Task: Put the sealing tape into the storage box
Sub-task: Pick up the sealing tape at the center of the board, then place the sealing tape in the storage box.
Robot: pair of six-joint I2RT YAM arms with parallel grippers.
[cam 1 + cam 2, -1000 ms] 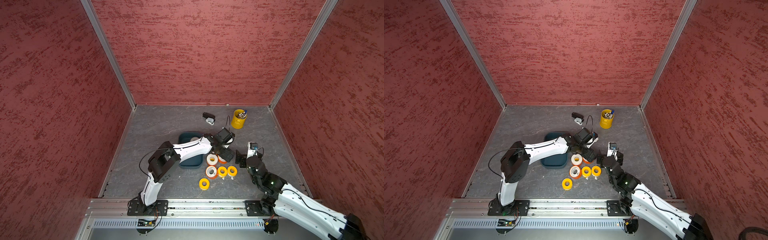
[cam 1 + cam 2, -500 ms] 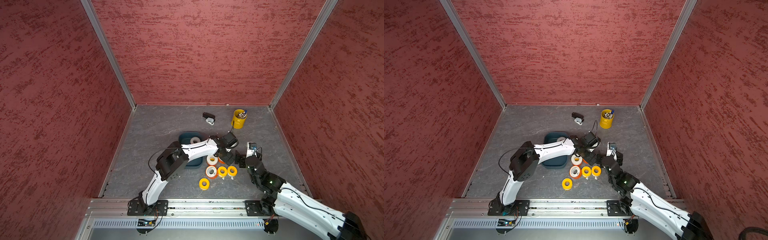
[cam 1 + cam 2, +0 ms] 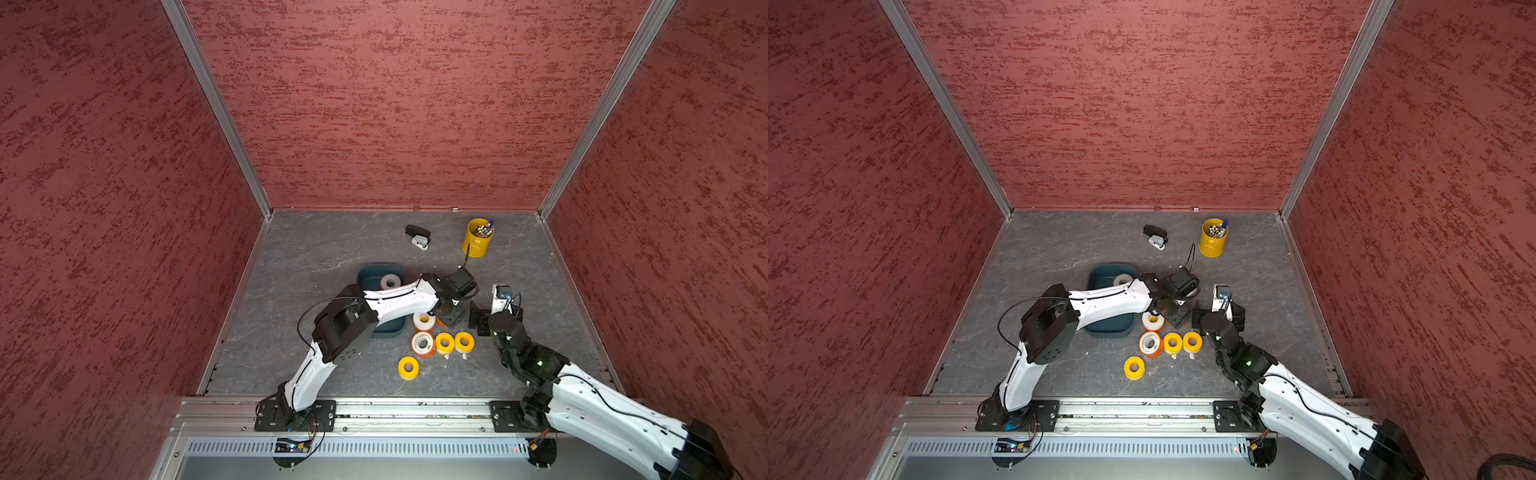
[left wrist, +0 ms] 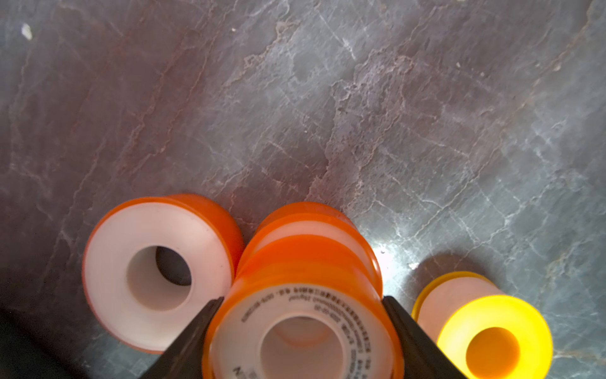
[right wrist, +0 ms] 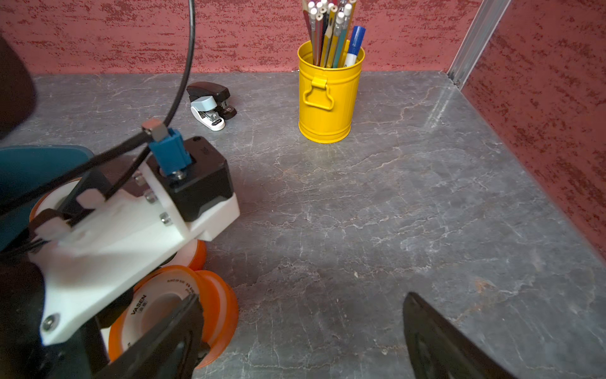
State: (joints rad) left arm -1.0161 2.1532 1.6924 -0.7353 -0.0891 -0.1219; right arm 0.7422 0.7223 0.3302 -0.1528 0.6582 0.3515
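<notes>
A shallow teal plastic storage box (image 3: 369, 277) with rounded corners is sitting left of centre on the grey, slate-veined table (image 3: 311, 257). It is holding one white-faced roll (image 3: 390, 282) at its far end. Farther off, near the back wall, a black-and-white stapler (image 3: 417, 237) is lying in open space.

The left arm (image 3: 392, 301) is reaching across the box's near half, its elbow raised and its wrist bending down just past the right rim. There the left gripper (image 4: 302, 299) is clamping its black fingers (image 4: 196, 331) on both sides of an orange-flanged roll (image 4: 295, 262), whose printed white face is turning toward the wrist camera. Just left of it, a second orange roll (image 3: 424, 321) is lying flat beside the box's right wall.

Nearer, a third orange roll (image 3: 423, 343), a middle yellow roll (image 3: 444, 343) and a right yellow roll (image 3: 464, 340) are lining up edge to edge. A lone yellow roll (image 3: 408, 368) is lying nearer still.

The right gripper (image 5: 301, 297) is hanging just right of the cluster, jaws spread wide over bare table. Beyond it the floor is lying open up to the yellow metal pen cup (image 3: 478, 241).
</notes>
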